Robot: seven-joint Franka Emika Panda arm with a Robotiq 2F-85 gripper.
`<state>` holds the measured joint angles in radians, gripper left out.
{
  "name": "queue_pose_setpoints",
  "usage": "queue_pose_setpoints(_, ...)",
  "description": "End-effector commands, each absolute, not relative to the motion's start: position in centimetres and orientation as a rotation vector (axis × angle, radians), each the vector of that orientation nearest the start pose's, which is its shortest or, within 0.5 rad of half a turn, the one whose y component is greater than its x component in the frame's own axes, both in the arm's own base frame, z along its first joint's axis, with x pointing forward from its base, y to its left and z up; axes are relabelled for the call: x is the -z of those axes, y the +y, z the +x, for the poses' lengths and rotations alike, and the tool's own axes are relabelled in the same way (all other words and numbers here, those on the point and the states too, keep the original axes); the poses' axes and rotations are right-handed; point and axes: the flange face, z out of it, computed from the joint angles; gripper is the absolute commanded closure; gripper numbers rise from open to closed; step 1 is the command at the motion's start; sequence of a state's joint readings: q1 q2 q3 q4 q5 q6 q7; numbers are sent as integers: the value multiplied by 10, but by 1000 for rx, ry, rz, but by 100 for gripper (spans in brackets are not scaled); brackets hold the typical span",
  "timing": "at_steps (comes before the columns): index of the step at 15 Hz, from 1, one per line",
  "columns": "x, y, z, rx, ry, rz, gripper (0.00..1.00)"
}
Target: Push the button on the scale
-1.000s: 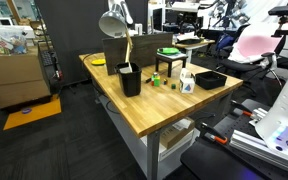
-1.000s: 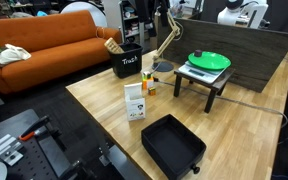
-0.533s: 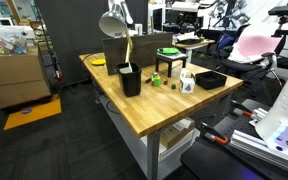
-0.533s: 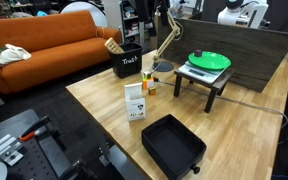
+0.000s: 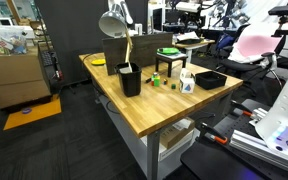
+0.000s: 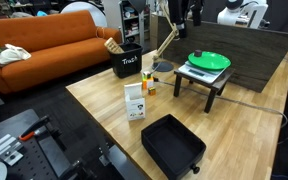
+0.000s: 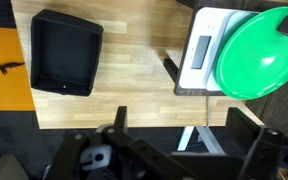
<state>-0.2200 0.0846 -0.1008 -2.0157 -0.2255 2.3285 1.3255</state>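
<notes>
The white scale (image 7: 200, 58) carries a green plate (image 7: 262, 48) and stands on a small black stand (image 6: 208, 84) on the wooden table (image 6: 104, 105). Both exterior views show it, with the plate (image 5: 169, 51) on top. Its button is too small to make out. My gripper (image 7: 189, 142) hangs high above the table, open and empty, with its fingers spread wide at the bottom of the wrist view. In an exterior view the gripper (image 6: 189, 12) is near the top edge, above the scale.
A black tray (image 7: 66, 52) lies on the table next to the scale. A white carton (image 6: 135, 101), a black bin (image 6: 127, 61) and a desk lamp (image 6: 165, 44) stand nearby. An orange couch (image 6: 44, 45) is behind the table.
The gripper has shifted slightly at the top of the exterior views. Nothing on the table has moved.
</notes>
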Motion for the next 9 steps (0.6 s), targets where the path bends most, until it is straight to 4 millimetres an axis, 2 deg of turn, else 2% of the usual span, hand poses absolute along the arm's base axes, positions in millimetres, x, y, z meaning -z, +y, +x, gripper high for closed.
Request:
queue_pose_setpoints(1, -420, -198, 592, 411, 2235, -2240, 0)
queue_pose_setpoints(3, -404, -204, 603, 339, 2262, -2200, 0)
queue_pose_setpoints(4, -407, -199, 592, 388, 2226, -2237, 0)
queue_pose_setpoints(6, -397, -202, 596, 375, 2235, -2237, 0)
queue_pose_setpoints(9, -405, -199, 596, 389, 2227, -2235, 0)
